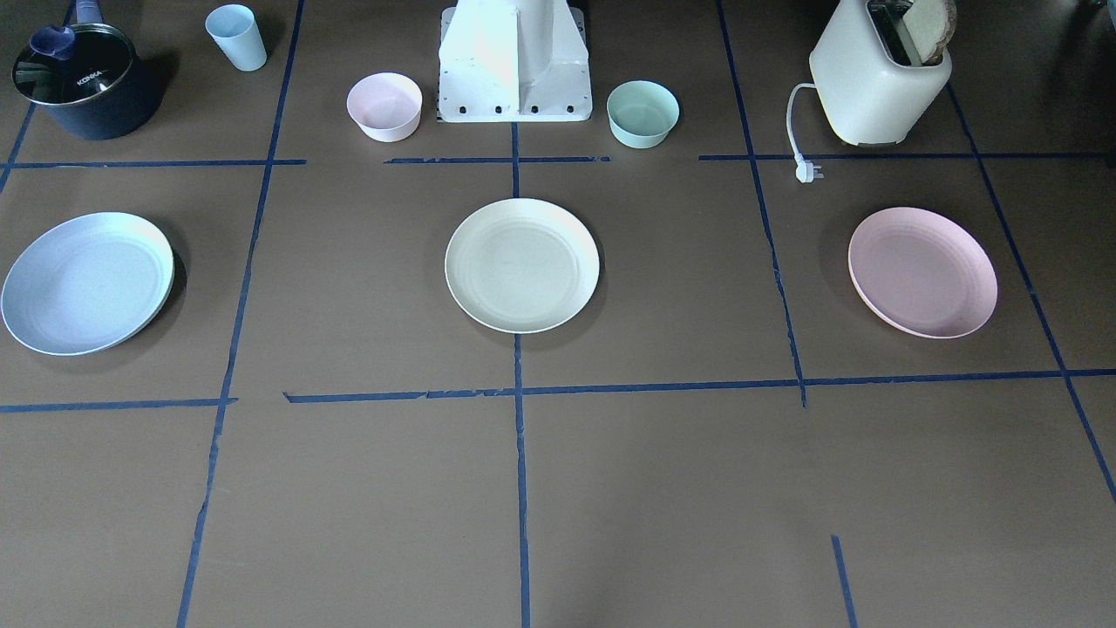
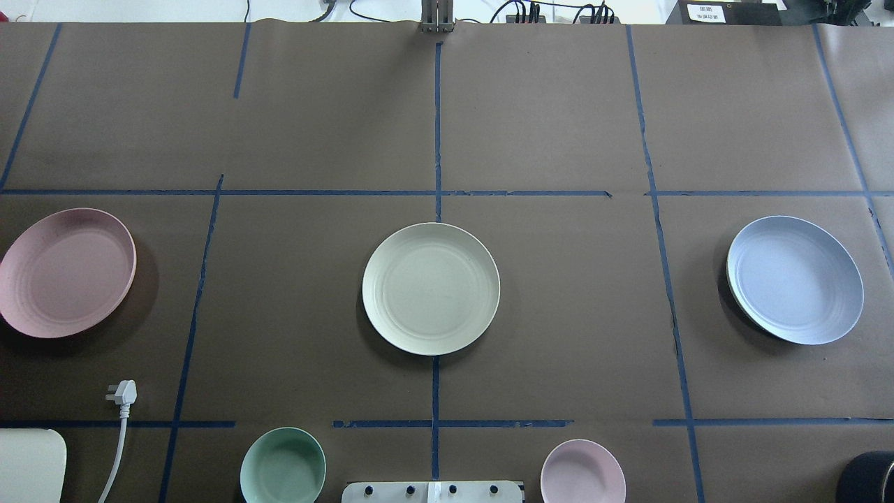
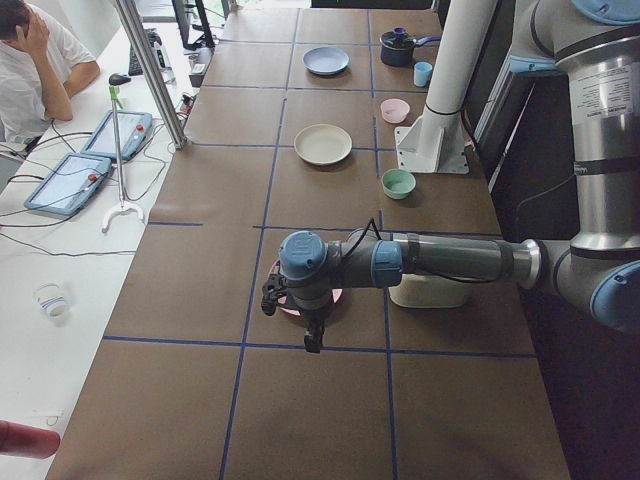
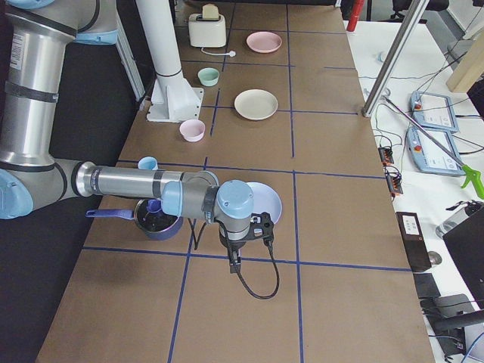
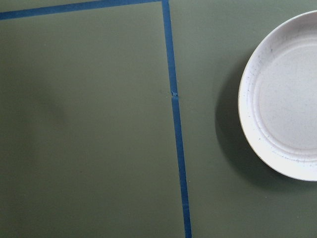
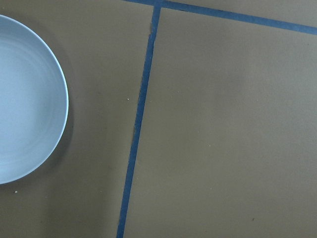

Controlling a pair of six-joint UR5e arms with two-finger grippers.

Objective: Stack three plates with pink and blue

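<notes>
Three plates lie apart in a row on the brown table. The cream-white plate (image 1: 521, 265) (image 2: 431, 288) is in the middle. The pale pink plate (image 1: 922, 272) (image 2: 66, 272) is on my left side. The pale blue plate (image 1: 87, 283) (image 2: 795, 279) is on my right side. My left gripper (image 3: 273, 296) hangs above the table beside the pink plate (image 5: 285, 99). My right gripper (image 4: 262, 225) hangs beside the blue plate (image 6: 25, 99). Both grippers show only in the side views, and both are open.
Near the robot base (image 1: 514, 61) stand a small pink bowl (image 1: 384, 106) and a mint bowl (image 1: 643, 113). A toaster (image 1: 881, 78) with its loose plug (image 1: 809, 172) is behind the pink plate. A dark pot (image 1: 83, 83) and a light blue cup (image 1: 237, 37) are behind the blue plate.
</notes>
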